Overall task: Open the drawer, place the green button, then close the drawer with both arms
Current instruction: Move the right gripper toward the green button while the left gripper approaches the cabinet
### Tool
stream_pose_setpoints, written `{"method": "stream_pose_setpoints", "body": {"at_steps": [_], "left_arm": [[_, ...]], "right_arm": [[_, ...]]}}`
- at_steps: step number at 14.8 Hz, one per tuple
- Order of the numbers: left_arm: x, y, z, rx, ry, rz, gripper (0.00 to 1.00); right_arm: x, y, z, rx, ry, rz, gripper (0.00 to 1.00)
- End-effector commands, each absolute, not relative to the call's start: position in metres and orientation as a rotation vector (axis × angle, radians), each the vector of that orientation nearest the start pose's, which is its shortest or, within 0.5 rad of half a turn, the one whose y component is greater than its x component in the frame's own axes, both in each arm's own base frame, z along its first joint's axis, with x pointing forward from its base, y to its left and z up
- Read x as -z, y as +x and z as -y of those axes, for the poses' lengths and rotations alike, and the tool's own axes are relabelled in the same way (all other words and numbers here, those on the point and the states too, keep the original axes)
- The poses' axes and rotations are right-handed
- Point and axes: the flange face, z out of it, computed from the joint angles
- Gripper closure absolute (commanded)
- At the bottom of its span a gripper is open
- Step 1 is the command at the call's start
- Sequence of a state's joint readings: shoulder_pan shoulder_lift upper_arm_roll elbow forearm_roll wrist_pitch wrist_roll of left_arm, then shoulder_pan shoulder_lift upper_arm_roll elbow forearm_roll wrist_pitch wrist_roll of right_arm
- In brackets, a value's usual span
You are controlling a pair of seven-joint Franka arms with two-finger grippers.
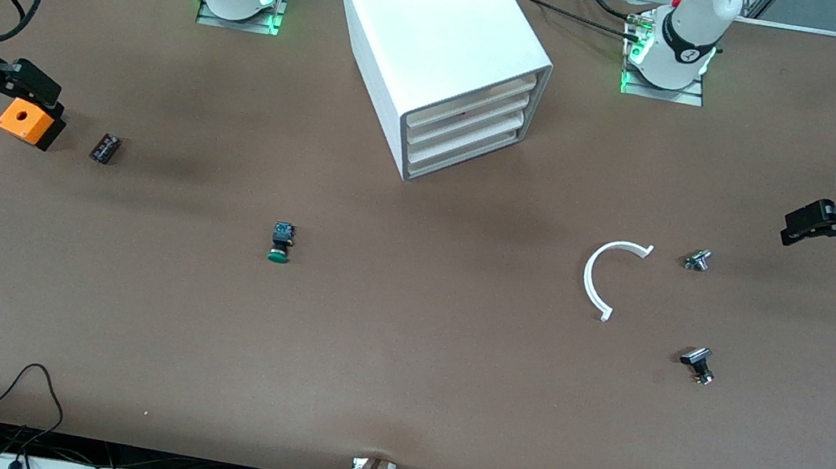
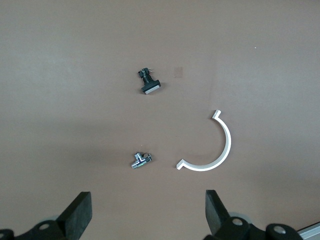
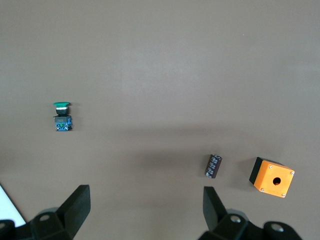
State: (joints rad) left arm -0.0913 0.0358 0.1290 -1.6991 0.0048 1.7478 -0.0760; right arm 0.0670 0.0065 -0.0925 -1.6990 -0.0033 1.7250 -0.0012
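Nearest the front camera I see the black-capped button (image 1: pixel 697 364) lying on its side toward the left arm's end of the table. Farther up lies the button (image 1: pixel 281 242), green cap pointing toward the camera, nearer the right arm's end and well apart from the cabinet (image 1: pixel 443 58). The white curved strip (image 1: pixel 602 275) and the small silver button (image 1: pixel 697 260) lie just beside each other, farther from the camera than the black-capped one. The black cylinder (image 1: pixel 105 147) sits next to the orange box (image 1: pixel 29 123). The left gripper (image 1: pixel 812 222) hovers with fingers released near the silver button; the right gripper (image 1: pixel 26 81) hovers over the orange box, fingers spread, grasping nothing. The drawer (image 1: pixel 463 157), lowest in the cabinet, is pushed in flush
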Motion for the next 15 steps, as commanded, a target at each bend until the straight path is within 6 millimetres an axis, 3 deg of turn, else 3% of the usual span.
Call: {"method": "stream_pose_setpoints", "body": {"at_steps": [1, 6, 7, 8, 11, 15], "left_arm": [[-0.562, 0.576, -0.023, 0.006, -3.104, 0.146, 0.0], [-0.562, 0.58, -0.023, 0.027, -3.116, 0.156, 0.0], [-0.556, 0.575, -0.039, 0.108, -3.176, 0.224, 0.0], [-0.55, 0.557, -0.058, 0.152, -3.272, 0.278, 0.0], [-0.564, 0.57, -0.047, 0.125, -3.182, -0.033, 0.0], [-0.57, 0.576, -0.031, 0.133, -3.162, -0.082, 0.0]], "right_arm": [[-0.577, 0.568, 0.016, 0.048, -3.146, -0.054, 0.0], [-0.577, 0.567, 0.016, 0.043, -3.147, -0.052, 0.0], [-0.575, 0.567, 0.016, 0.034, -3.147, -0.052, 0.0], [-0.572, 0.569, 0.015, 0.029, -3.147, -0.05, 0.0], [-0.561, 0.575, 0.006, 0.005, -3.146, -0.028, 0.0], [-0.554, 0.58, 0.004, 0.0, -3.148, 0.003, 0.0]]}}
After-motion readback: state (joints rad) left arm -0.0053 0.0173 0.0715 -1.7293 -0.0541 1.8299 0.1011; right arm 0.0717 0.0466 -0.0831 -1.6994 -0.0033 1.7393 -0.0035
